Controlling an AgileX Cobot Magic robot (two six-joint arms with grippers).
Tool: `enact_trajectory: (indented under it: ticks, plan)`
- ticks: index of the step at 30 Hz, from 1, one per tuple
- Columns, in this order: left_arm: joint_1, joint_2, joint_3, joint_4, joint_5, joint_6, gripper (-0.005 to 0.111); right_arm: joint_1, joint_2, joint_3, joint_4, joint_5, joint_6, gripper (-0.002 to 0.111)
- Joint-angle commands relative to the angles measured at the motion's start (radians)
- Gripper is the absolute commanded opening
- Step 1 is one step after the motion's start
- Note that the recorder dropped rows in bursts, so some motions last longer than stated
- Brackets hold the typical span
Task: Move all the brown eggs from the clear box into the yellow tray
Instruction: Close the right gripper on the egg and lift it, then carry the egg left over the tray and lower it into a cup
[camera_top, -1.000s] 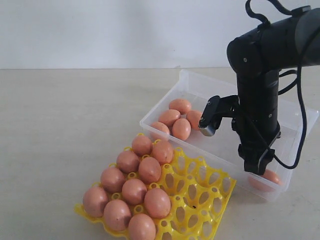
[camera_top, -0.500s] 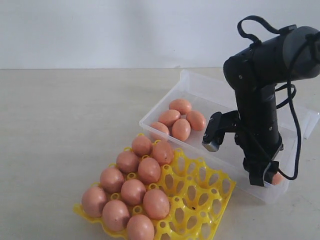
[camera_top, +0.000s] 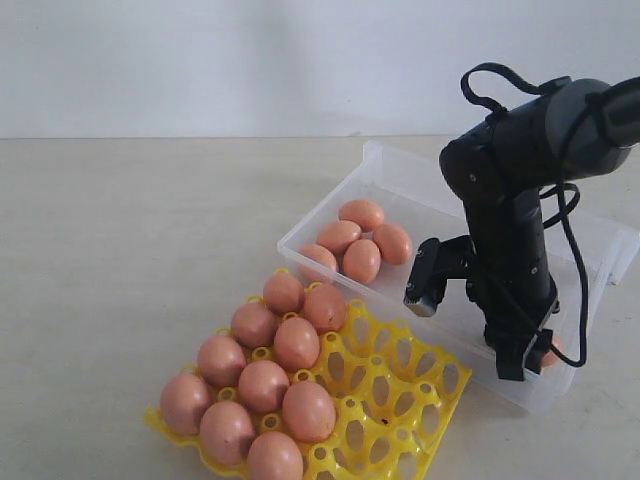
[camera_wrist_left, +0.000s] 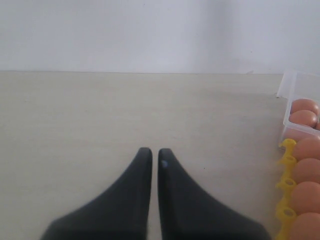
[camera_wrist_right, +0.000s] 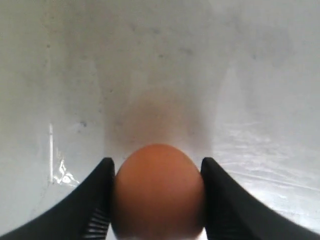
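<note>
Clear box (camera_top: 410, 170) sits at the right on the table (camera_top: 130, 230), with five brown eggs (camera_top: 362, 260) bunched in its far-left corner and a single egg (camera_wrist_right: 159, 190) alone at the near-right end. Yellow tray (camera_top: 400, 385) lies just in front-left of the box, ten eggs filling its left cups and its right cups open. Right gripper (camera_wrist_right: 157, 162) reaches down into the box with fingers pinching the single egg on both sides, its arm (camera_top: 505, 220) blocking that end; left gripper (camera_wrist_left: 151, 152) is over bare table, fingers nearly pressed together, holding nothing.
</note>
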Motion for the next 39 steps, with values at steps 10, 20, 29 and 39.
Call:
enact_trajectory:
  ticks: [10,20,29,39]
  plan:
    - [-0.005,-0.003,0.004,0.003,-0.005,0.000,0.004,-0.002,0.009,0.001,-0.012,-0.148,0.135,0.000]
    - [-0.005,-0.003,0.004,0.003,-0.007,0.000,0.004,-0.002,-0.291,0.001,-0.085,-0.438,0.272,0.000]
    - [-0.005,-0.003,0.004,0.003,-0.004,0.000,0.004,-0.002,-0.524,0.001,-0.085,-0.855,0.536,0.000]
    - [-0.005,-0.003,0.004,0.003,-0.004,0.000,0.004,-0.002,-0.623,0.001,-0.071,-1.171,1.112,0.000]
